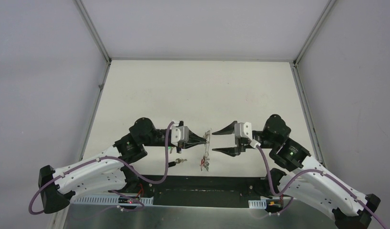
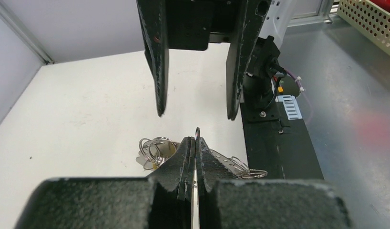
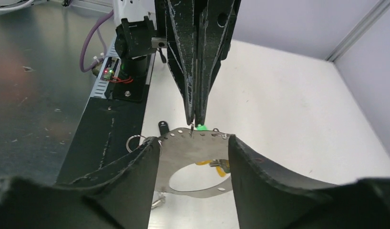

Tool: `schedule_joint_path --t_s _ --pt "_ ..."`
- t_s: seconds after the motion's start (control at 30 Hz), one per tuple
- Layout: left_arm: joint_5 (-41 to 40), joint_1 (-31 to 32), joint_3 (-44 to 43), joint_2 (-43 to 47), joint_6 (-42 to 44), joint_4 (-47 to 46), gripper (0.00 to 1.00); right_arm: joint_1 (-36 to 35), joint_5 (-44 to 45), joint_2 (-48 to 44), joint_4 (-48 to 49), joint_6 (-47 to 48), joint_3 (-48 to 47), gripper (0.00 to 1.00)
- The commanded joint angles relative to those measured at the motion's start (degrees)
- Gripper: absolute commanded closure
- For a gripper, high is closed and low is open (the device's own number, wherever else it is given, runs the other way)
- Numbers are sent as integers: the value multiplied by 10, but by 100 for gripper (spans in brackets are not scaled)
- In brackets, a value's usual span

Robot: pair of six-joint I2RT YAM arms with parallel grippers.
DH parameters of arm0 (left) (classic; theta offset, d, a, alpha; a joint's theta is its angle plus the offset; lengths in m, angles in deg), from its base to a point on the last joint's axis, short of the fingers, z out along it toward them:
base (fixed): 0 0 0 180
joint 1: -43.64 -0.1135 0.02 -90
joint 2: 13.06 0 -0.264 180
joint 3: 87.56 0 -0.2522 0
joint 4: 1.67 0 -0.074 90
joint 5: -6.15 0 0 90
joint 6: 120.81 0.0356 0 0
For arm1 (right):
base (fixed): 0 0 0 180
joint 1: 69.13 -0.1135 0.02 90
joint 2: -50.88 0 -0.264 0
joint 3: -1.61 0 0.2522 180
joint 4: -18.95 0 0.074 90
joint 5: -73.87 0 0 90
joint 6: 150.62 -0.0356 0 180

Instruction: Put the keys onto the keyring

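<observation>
The keyring (image 3: 183, 145) is a flat grey metal ring with small holes round its rim. It stands upright between the two arms and shows edge-on in the top view (image 1: 208, 148). My left gripper (image 2: 196, 142) is shut on its rim, where a small wire loop (image 2: 197, 130) sticks out past the tips. My right gripper (image 3: 193, 141) is open, its fingertips just short of the ring's face. A green-capped key (image 3: 201, 127) peeks out behind the left gripper's tips. The black-capped key (image 1: 178, 162) lies on the table by the left arm.
Yellow-capped keys (image 3: 210, 164) and small split rings (image 2: 152, 150) hang from the keyring. A black base plate (image 1: 198, 183) and bare metal deck (image 2: 355, 133) run along the near edge. Grey walls enclose the white table (image 1: 198, 90).
</observation>
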Motion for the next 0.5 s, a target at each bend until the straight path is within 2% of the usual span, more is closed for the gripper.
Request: schedule_joint_path --t_s 0.0,0.07,0.1,0.2,0.3,0.33,0.47 --pt "22 5 20 55 41 -78 100 -3 -18 -33 34 32 -17 33" --pt "30 5 38 73 65 -99 100 -3 -13 -42 37 36 -15 28" --pt "35 5 44 84 82 -104 100 -3 -9 -46 37 37 -15 20" --pt "54 5 65 111 145 -120 100 -3 0 -57 38 41 -15 11" --pt "60 5 79 134 203 -128 100 -3 7 -65 39 42 -13 8" --pt "62 5 81 139 220 -127 100 -3 9 -66 39 42 -12 1" --pt "65 5 83 149 257 -127 100 -3 14 -69 39 39 -8 0"
